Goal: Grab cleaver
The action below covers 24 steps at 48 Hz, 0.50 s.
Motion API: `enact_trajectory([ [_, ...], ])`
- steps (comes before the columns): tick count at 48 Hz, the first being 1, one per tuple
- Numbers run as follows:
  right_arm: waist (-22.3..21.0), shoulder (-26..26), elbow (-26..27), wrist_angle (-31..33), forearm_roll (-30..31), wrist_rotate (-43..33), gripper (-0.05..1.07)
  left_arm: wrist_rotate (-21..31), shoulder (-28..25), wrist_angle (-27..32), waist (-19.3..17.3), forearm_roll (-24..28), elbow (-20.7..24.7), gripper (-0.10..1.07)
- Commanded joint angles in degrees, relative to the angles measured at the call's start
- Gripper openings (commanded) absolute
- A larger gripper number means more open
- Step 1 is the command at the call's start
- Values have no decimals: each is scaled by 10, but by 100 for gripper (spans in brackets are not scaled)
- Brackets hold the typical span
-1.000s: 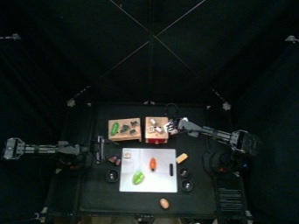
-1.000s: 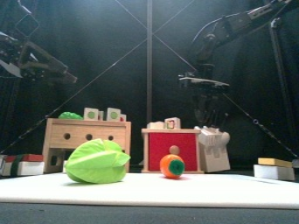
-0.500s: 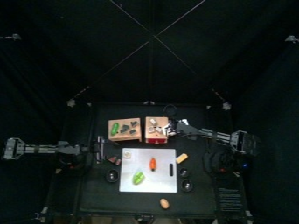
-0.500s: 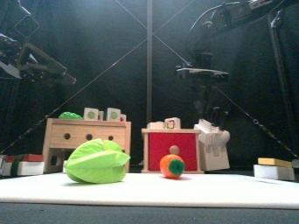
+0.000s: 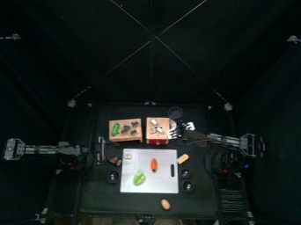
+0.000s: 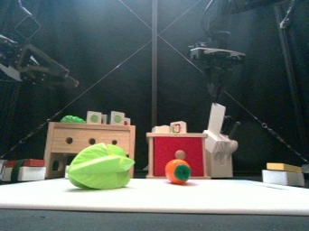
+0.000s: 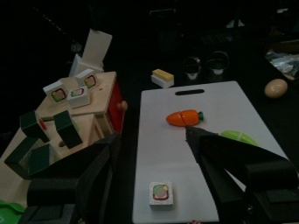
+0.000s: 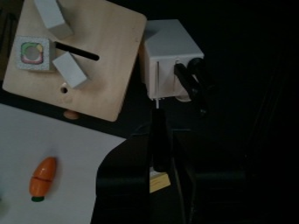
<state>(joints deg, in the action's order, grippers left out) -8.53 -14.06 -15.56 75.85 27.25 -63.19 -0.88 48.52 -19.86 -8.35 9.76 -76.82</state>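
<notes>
My right gripper hangs over the white knife block and is shut on the cleaver, held upright with its white blade pointing down to the block's top. In the right wrist view the cleaver shows edge-on as a thin line between my jaws, beside the block with its black knife handles. In the top view this gripper is at the back right of the table. My left gripper is open and empty, held high at the table's left side.
A red box and a wooden box stand beside the block. A white cutting board holds a green lettuce and a carrot. An egg lies in front. Small items sit at both edges.
My right gripper has risen straight up, drawing the cleaver's white blade out above the knife block. The left arm has not moved.
</notes>
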Motion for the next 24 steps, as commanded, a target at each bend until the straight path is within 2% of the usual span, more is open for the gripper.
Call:
enact_trajectory([
  [1, 11, -29, 6, 10, 7, -13, 48, -1, -2, -3, -2, -6, 7, 95],
  [12, 58, -66, -11, 17, 15, -35, 48, 0, -2, -2, -2, -7, 7, 95],
  [24, 74, -66, -33, 11, 16, -31, 48, 0, -2, -2, -2, -7, 5, 95],
])
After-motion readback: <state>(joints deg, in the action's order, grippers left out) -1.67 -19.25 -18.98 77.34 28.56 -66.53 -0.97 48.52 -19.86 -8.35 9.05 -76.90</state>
